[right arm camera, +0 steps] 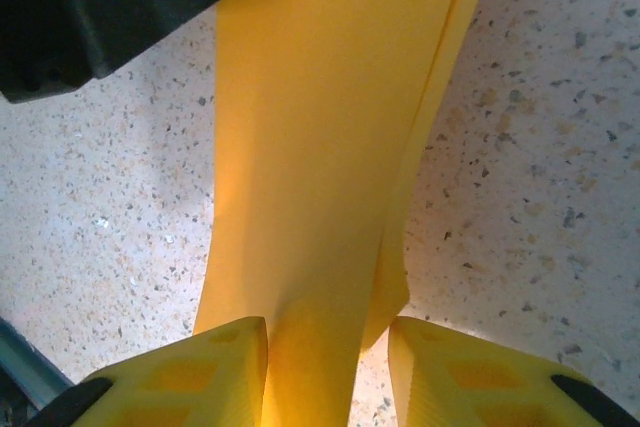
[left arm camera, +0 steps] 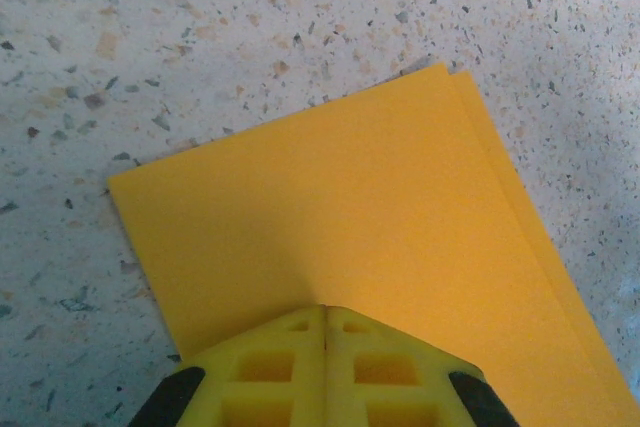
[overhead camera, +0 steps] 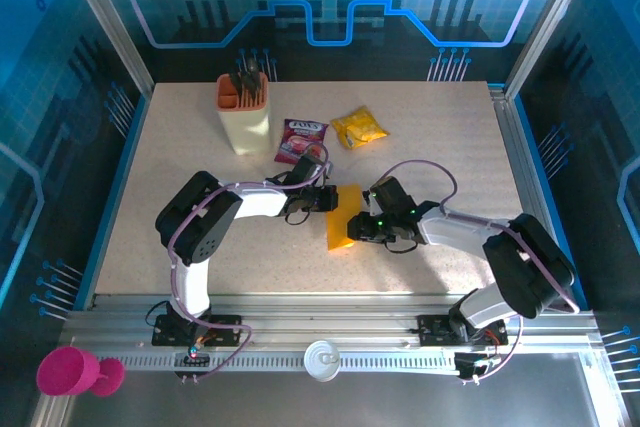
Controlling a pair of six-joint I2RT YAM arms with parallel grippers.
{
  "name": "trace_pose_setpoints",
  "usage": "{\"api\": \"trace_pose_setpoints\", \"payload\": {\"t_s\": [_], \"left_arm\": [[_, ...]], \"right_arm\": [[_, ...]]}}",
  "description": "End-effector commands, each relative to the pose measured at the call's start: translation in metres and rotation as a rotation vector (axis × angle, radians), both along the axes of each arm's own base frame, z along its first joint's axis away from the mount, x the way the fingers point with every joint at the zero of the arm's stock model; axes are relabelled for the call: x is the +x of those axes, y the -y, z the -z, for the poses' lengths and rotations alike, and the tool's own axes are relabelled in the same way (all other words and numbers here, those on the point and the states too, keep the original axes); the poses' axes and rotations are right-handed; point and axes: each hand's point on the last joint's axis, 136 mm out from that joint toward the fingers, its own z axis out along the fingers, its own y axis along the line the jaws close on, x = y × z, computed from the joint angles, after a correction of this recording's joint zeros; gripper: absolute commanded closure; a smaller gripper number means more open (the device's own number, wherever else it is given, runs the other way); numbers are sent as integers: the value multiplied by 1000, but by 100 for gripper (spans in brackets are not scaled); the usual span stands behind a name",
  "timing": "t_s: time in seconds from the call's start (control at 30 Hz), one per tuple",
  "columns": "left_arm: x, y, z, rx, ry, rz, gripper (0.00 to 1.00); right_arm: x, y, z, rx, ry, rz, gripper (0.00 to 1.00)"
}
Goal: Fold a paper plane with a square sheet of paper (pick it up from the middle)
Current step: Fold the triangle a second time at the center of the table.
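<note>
- The square sheet of paper (overhead camera: 342, 225), thin, plain and orange-yellow, lies near the middle of the pale speckled table (overhead camera: 450, 127), between the two arms. From above it now reads as a narrow rectangle rather than a square.
- Done so far, judging by the left wrist view: one fold in half. Two layers of the sheet (left arm camera: 350, 237) show along the right edge, the lower one peeking out slightly, so the halves are not quite aligned.
- The left gripper (overhead camera: 325, 199) has its yellow fingers pressed together on top of the paper (left arm camera: 325, 322), toward its far end. It seems to be pinning the sheet down rather than pinching it, though I cannot tell that for sure.
- The right gripper (overhead camera: 362, 229) has its jaws apart, with the paper (right arm camera: 320, 147) rising in a bowed strip through the gap (right arm camera: 328, 347). It straddles the sheet without clamping it.
- Left to do, as I judge it: flatten and sharpen the centre crease, fold the corners into a point, then form the wings. There is no pointed nose yet, so the task is at an early stage.
- The tall beige holder (overhead camera: 245, 117), purple printed packet (overhead camera: 300, 139) and crinkled yellow snack packet (overhead camera: 360, 127) sit close together at the far side.
</note>
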Motion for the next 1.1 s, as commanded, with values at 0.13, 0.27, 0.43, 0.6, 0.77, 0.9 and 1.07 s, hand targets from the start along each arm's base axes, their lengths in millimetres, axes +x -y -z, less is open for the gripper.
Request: {"api": "trace_pose_setpoints", "payload": {"t_s": [0.13,0.27,0.43,0.6,0.77,0.9,1.07], "left_arm": [[-24,-14,32,55,-120,7,98],[-24,-14,32,56,-120,8,98],[-25,-15,32,57,-121,7,98],[-24,-15,31,56,-119,8,98],[-23,-15,31,59,-119,10,98],[-23,-15,31,59,-120,9,98],[-23,-14,32,55,-120,8,98]], "right_arm": [[-15,6,-2,-6,-22,-14,63],[-16,4,0,-9,-31,-19,66],[-19,7,7,-23,-46,-19,71],[-21,8,9,-27,-56,-17,72],[-21,8,7,-26,-54,-19,76],[-21,8,7,-26,-57,-22,87],[-22,8,7,-27,-63,-20,78]]}}
